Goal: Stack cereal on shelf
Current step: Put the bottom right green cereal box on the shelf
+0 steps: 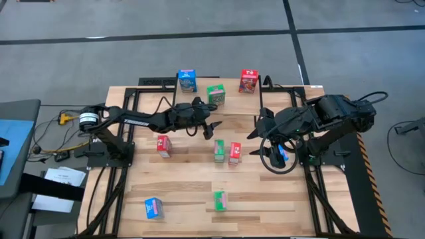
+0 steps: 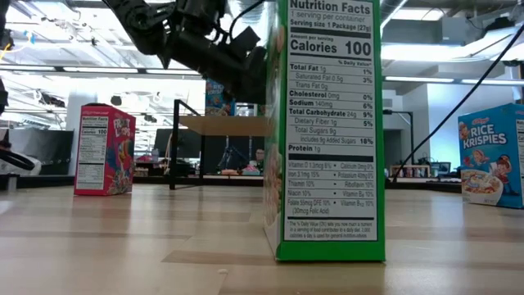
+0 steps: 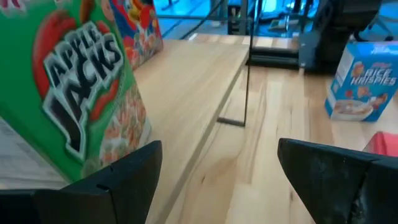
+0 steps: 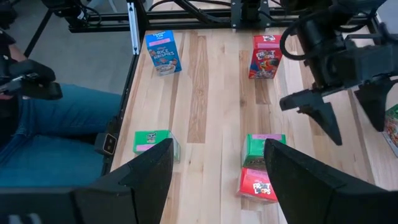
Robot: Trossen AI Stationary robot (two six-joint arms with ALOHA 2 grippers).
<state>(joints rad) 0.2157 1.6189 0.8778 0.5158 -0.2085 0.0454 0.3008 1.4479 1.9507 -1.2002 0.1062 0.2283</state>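
On the shelf (image 1: 229, 85) stand a blue box (image 1: 187, 80), a green box (image 1: 216, 95) and a red box (image 1: 248, 81). The left gripper (image 1: 211, 129), jaws spread, hovers just below the green box. The right gripper (image 1: 259, 127) hangs open nearby.

Overhead, table-level, two wrist views — green box (image 2: 327, 131) shared, nearest low.

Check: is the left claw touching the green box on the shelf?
Apart. The high view shows the left claw, open, short of the green cereal box.
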